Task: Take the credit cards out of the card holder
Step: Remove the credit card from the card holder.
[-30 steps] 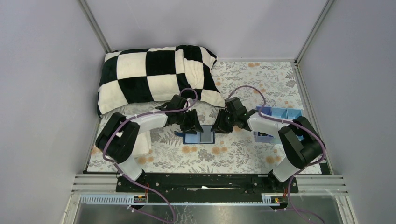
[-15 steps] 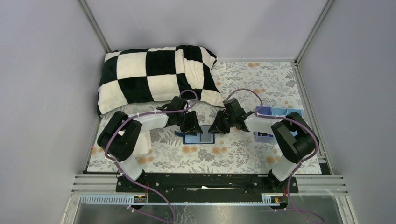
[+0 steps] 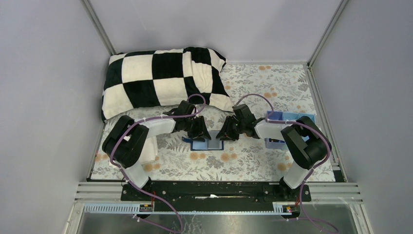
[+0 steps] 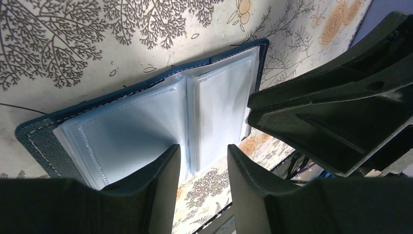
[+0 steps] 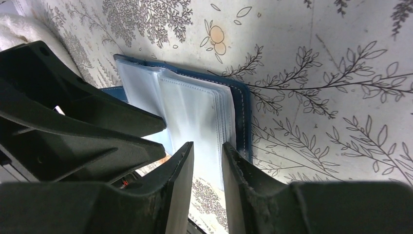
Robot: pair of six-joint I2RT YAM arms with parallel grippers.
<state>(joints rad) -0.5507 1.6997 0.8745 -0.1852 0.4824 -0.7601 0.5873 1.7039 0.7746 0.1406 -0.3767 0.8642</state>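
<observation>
A black-and-white checked pillow (image 3: 160, 80) lies at the back left of a table covered in a floral cloth (image 3: 253, 161). A folded white towel (image 3: 152, 147) sits near the front left, partly under the left arm. That arm reaches in toward the middle, and the left gripper (image 4: 202, 151) hangs low over the card holder (image 3: 207, 145), its claw narrowly parted with nothing clamped between the fingers.

The card holder lies open flat at the centre of the table, between the two arms. Its dark blue cover is underneath and its clear plastic sleeves face up.

From the other side, the right gripper (image 5: 207, 148) leans over the holder's right half, its claw also narrowly parted, with sleeves showing through the gap. From the close views I cannot tell whether either set of fingertips actually touches the plastic. Both claws nearly meet above the holder.

A light blue compartment tray (image 3: 292, 118) rests at the right edge, behind the right arm.
</observation>
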